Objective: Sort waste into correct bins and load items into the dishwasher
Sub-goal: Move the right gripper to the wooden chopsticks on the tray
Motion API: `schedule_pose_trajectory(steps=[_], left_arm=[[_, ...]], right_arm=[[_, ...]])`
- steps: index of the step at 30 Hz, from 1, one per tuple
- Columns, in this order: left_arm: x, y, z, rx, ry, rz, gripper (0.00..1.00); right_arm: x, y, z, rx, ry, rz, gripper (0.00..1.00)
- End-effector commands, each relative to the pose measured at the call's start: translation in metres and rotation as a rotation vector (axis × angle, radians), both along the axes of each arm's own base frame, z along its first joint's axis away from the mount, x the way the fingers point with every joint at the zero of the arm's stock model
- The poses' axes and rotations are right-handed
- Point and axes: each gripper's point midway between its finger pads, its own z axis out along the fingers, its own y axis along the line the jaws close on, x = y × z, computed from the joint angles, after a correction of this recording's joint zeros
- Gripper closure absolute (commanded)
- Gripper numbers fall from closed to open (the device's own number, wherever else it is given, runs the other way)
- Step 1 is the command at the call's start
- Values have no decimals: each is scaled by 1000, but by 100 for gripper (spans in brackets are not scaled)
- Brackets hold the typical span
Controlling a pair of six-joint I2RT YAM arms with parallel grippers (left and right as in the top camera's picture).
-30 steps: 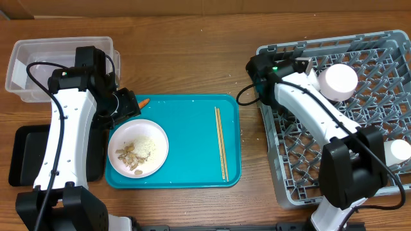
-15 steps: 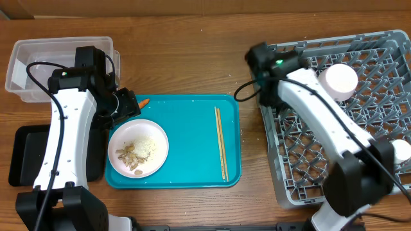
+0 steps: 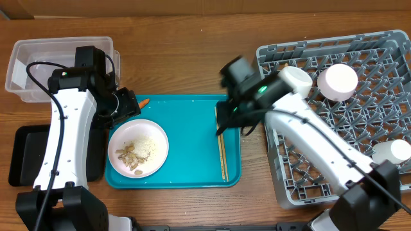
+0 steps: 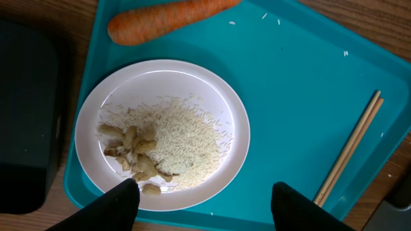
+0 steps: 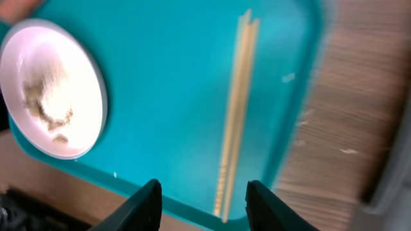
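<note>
Carrot (image 4: 170, 19) beside plate (image 4: 221, 96) on teal tray (image 4: 295, 90)

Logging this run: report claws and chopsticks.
Right claw open, above chopsticks lying on teal tray. Left claw open, above plate of rice. Nothing blocking the chopsticks.

The tray (image 3: 189, 135) sits mid-table, with the plate (image 3: 138, 148) on its left, the chopsticks (image 3: 222, 154) on its right and the carrot (image 3: 144, 102) at its far-left corner. To the left, the tub (image 3: 38, 45) lies behind the shallow bin (image 3: 22, 160). The rack (image 3: 379, 96) stands to the right with three bowls (image 3: 338, 82) in it.
</note>
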Motion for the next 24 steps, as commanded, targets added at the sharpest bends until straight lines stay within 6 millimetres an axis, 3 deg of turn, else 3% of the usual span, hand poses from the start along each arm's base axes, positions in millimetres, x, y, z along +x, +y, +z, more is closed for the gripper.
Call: schedule_pose_trajectory(steps=[1,5,12,17,24], left_arm=[[3,1,8,11,-32,-18,32],[3,1,8,11,-32,-18,32],[3,1,8,11,-33,-18,32],[3,1,8,11,-33,-18,32],[3,1,8,11,-33,-18,32]], right_arm=[[-25,14,-31,3,58,28,55],[-36,19,-64,-10,43,62,55],[-49,7,-108,-75,94,67,56],[-56,14,-120,-55,149,79,56],[-57,14,-122,-56,154,80,56]])
